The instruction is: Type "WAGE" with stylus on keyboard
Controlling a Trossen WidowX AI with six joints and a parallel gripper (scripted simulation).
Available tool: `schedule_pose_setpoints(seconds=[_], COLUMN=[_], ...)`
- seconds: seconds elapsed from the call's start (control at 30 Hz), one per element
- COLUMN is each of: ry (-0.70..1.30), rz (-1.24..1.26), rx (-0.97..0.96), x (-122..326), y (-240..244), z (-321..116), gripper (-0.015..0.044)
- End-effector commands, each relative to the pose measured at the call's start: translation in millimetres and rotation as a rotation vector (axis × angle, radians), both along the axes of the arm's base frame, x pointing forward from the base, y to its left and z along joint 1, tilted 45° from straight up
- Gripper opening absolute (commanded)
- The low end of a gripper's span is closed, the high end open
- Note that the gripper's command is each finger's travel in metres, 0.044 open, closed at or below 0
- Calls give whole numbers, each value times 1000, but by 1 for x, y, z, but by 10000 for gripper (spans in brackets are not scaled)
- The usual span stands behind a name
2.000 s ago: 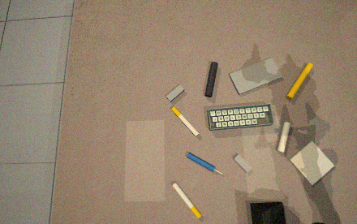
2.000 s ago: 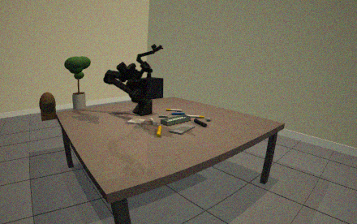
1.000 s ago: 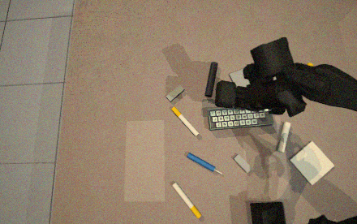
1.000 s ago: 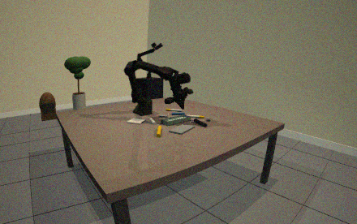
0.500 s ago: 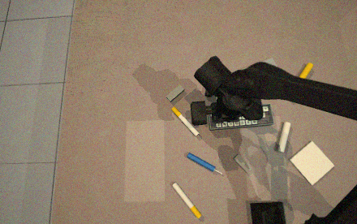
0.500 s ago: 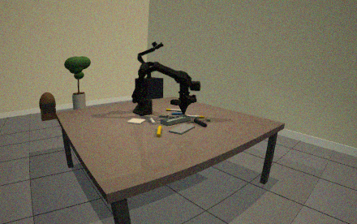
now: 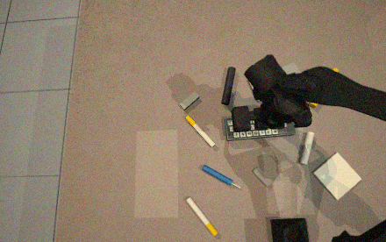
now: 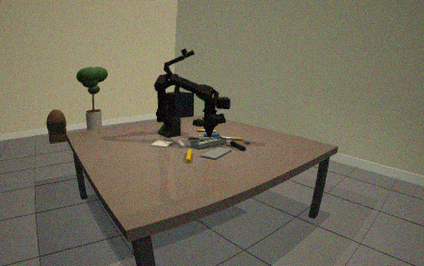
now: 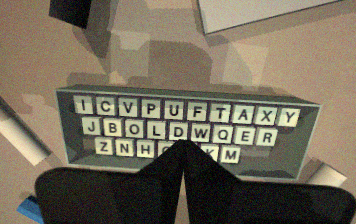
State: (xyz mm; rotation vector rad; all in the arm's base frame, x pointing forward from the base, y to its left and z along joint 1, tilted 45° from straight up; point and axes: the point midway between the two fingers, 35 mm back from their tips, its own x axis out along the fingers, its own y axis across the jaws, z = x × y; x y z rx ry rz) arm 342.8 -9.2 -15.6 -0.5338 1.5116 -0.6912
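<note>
The blue stylus (image 7: 218,174) (image 9: 31,210) with a thin pale tip lies on the desk, below and left of the keyboard in the top view. The dark green keyboard (image 7: 287,131) (image 8: 207,143) (image 9: 295,150) has three rows of pale lettered keys. In the wrist view, the W key (image 9: 202,135), A key (image 9: 243,115) and E key (image 9: 244,136) are visible; a bottom-row key is partly hidden, so its letter, possibly G, is unclear. My gripper (image 8: 209,135) (image 9: 184,145) is shut and empty, low over the keyboard; its tips appear just below the D and W keys.
A black cylinder (image 7: 228,85) (image 8: 238,146) lies beyond the keyboard. A grey plate (image 8: 216,153) (image 9: 260,12) and yellow cylinder (image 8: 189,155) lie nearby. A white cylinder (image 7: 307,148) and white square block (image 7: 338,176) are right; two yellow-ended markers (image 7: 203,133) (image 7: 202,213) are left.
</note>
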Motion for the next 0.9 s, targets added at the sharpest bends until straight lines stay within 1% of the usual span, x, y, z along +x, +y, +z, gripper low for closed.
schedule_pose_setpoints(seconds=[0.0,0.07,0.17,0.23,0.6,0.73,0.87], ry=[9,9,10,10,10,12,12], rz=[4,5,5,4,4,4,4], rx=[-3,-2,-4,-6,-6,-4,-4], x=[-2,-2,-5,-6,-8,-33,-35], y=[-1,-8,-39,-47,-45,-26,-25], z=[-1,6,37,44,43,26,25], gripper=[0,0,0,0,0,0,0])
